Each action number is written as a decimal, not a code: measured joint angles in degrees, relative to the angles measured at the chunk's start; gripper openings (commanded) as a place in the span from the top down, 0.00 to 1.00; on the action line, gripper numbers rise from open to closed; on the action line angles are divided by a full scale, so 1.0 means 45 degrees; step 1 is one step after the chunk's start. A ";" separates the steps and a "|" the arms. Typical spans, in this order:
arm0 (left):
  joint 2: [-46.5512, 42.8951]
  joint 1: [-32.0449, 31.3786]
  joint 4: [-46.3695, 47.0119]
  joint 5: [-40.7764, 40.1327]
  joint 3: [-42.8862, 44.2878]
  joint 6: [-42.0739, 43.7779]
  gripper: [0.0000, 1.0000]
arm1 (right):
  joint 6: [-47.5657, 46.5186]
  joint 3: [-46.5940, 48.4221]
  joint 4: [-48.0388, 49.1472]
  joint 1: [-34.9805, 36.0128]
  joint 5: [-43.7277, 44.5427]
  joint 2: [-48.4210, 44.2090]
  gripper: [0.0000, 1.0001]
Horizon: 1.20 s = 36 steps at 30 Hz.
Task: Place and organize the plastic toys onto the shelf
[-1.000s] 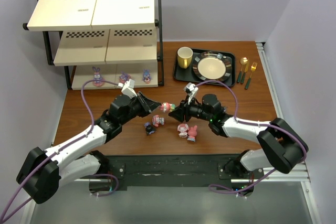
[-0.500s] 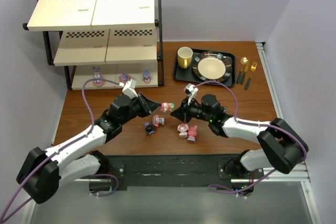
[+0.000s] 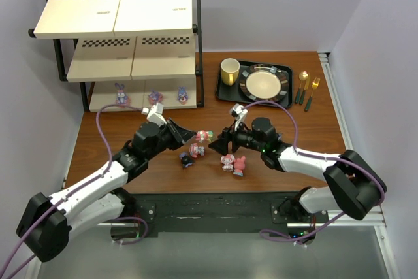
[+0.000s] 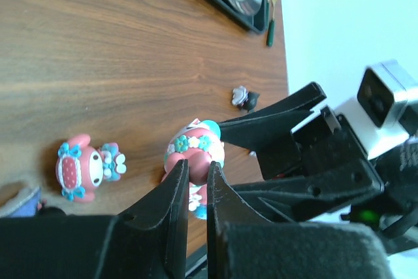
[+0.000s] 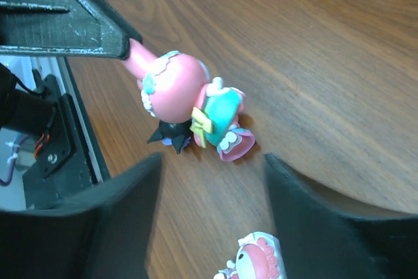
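Observation:
A pink bunny-eared toy (image 3: 204, 136) in a teal dress hangs just above the table. My left gripper (image 3: 194, 136) is shut on its ear; the left wrist view has the toy (image 4: 194, 151) pinched at the gripper's (image 4: 197, 164) tips. My right gripper (image 3: 219, 140) stands open just right of it, its fingers (image 5: 124, 213) wide apart below the toy (image 5: 196, 106). More toys lie on the table: a dark one (image 3: 186, 159), a pink one (image 3: 196, 151), and two pink ones (image 3: 233, 163). Three toys (image 3: 154, 98) stand on the bottom board of the shelf (image 3: 117, 8).
A yellow mug (image 3: 229, 70) and a black tray (image 3: 225, 88) with a plate sit at the back right. Gold cutlery (image 3: 307, 88) lies beside the tray. The shelf's black frame post (image 3: 198, 50) stands just behind the arms.
The right gripper shut on the pink toy, then opened and let it go. The left gripper now holds the toy alone and has drawn back slightly to the left.

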 measured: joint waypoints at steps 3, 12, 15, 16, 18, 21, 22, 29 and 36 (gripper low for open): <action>-0.0476 0.0000 -0.0398 -0.0389 -0.0170 -0.0894 1.00 | -0.0306 0.0000 0.0121 0.0000 0.0092 -0.0083 0.20; -0.0699 0.0000 -0.1593 -0.0772 0.0107 -0.1982 1.00 | -0.2137 0.0155 0.0117 0.0000 -0.0432 0.0024 0.20; -0.0699 0.0000 -0.1758 -0.0758 0.0175 -0.2147 1.00 | -0.2929 0.0573 -0.0117 0.0000 -0.0981 0.0131 0.20; -0.0695 0.0000 -0.1821 -0.0758 0.0199 -0.2171 1.00 | -0.3317 0.0743 -0.0272 0.0005 -0.1166 0.0131 0.18; -0.0685 0.0000 -0.2123 -0.0753 0.0311 -0.2176 1.00 | -0.4197 0.1103 -0.0607 0.0049 -0.1360 0.0131 0.18; -0.0631 0.0000 -0.2545 -0.0753 0.0529 -0.2176 1.00 | -0.5795 0.1681 -0.1617 0.0325 -0.1287 0.0126 0.18; -0.0588 0.0000 -0.2676 -0.0748 0.0617 -0.2181 1.00 | -0.6353 0.1904 -0.2035 0.0510 -0.1185 0.0126 0.18; -0.0418 -0.0010 -0.3604 -0.0709 0.1472 -0.2171 1.00 | -0.9462 0.2837 -0.3920 0.2317 0.0568 0.0219 0.27; -0.0321 -0.0010 -0.4090 -0.0452 0.1719 -0.2176 1.00 | -1.0894 0.2977 -0.4061 0.2948 0.2589 0.0913 0.35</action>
